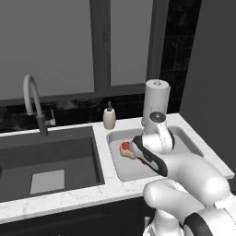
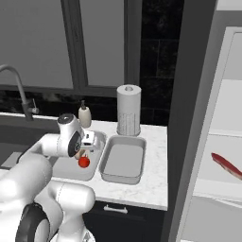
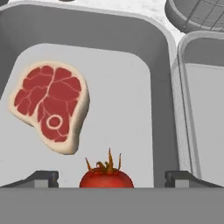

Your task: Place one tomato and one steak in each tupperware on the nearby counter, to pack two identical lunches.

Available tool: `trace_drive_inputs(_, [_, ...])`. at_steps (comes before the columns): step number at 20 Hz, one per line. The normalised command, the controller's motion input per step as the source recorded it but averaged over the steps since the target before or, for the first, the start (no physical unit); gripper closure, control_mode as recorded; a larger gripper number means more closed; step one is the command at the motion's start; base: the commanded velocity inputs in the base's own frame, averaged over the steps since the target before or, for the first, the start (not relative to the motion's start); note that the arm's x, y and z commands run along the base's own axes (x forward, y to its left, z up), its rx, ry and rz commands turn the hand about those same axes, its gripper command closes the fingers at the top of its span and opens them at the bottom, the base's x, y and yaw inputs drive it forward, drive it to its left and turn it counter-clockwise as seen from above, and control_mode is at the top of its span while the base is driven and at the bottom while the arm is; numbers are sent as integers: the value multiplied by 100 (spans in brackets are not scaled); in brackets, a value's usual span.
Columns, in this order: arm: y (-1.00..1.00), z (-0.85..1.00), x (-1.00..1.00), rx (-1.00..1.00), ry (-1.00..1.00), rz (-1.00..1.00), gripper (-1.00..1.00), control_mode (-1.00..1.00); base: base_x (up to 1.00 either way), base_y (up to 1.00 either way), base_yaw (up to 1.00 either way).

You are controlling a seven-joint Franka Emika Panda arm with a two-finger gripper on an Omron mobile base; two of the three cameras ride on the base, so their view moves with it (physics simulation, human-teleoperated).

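White marble table [image 2: 142,182] is carrying two grey tupperware tubs side by side. Left tub [image 3: 162,78] is holding a steak [image 3: 50,105] and a tomato [image 3: 106,177]; right tub [image 2: 124,160] is beside it. Claw [image 3: 111,178] is hanging spread apart, straddling the tomato.

- A tomato [image 3: 106,176] is sitting between the jaws, in the near tupperware [image 3: 162,78].
- A steak [image 3: 50,105] is lying ahead-left, apart.
- A second tupperware [image 3: 205,109] is standing just right.
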Motion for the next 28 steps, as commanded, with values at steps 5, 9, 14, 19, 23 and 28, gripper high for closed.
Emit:
trace_drive_inputs(5, [0,76,-60,0,-20,0,-100,-100,0,0,0])
trace_drive_inputs(9, [-21,87,-82,4,-20,0,-100,-100,0,0,0])
trace_drive_inputs(14, [-21,39,-96,3,-19,0,-100,-100,0,0,0])
trace_drive_inputs(19, [-10,10,-92,1,-14,0,-100,-100,0,0,0])
trace_drive_inputs(23, [-1,0,-97,0,-11,0,-100,-100,0,0,0])
trace_drive_inputs(28, [0,-18,-100,0,-13,0,-100,-100,0,0,0])
